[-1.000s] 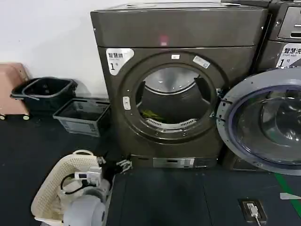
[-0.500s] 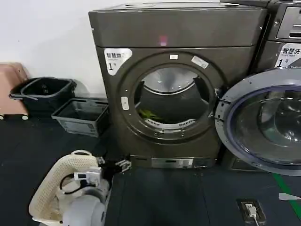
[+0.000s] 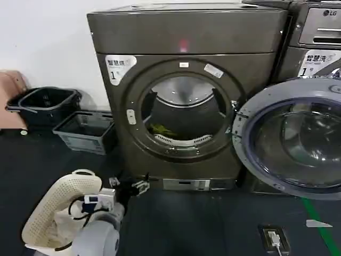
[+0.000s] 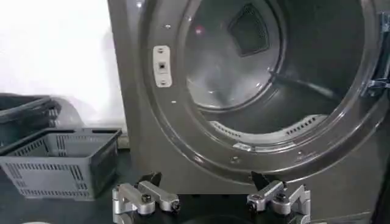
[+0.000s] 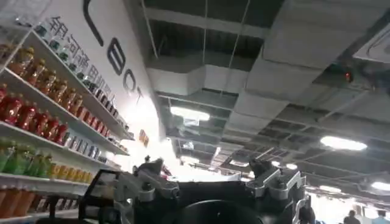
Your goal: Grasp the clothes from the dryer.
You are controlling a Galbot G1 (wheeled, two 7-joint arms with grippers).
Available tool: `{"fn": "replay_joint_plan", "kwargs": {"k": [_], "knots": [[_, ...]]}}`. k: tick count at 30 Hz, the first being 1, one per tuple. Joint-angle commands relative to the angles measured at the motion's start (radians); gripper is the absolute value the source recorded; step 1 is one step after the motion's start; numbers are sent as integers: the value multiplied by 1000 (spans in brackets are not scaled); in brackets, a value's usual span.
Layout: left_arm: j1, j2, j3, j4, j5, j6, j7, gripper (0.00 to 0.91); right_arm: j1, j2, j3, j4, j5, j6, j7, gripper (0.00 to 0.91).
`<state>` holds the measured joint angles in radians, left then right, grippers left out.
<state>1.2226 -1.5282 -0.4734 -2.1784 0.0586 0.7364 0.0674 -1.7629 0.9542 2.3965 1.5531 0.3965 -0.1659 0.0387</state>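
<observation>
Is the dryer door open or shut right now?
Open. The dryer door is swung out to the right, exposing the drum with the clothes inside.

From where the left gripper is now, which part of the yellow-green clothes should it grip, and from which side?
Probably the bunched top of the clothes, entering straight through the dryer porthole from the front. The fabric lies low on the drum floor, left of centre, behind the rim. The left gripper is open, below the opening.
</observation>
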Motion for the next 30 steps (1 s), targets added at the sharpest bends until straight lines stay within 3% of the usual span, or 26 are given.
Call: {"fn": "replay_joint_plan", "kwargs": {"k": [1,30], "knots": [[0,0,1,1,0,49,1,907,0,1,2,-4,1,1,1,907],[5,-4,10,3,8,49,5,907,6,11,2,-6,3,1,2,907]]}}
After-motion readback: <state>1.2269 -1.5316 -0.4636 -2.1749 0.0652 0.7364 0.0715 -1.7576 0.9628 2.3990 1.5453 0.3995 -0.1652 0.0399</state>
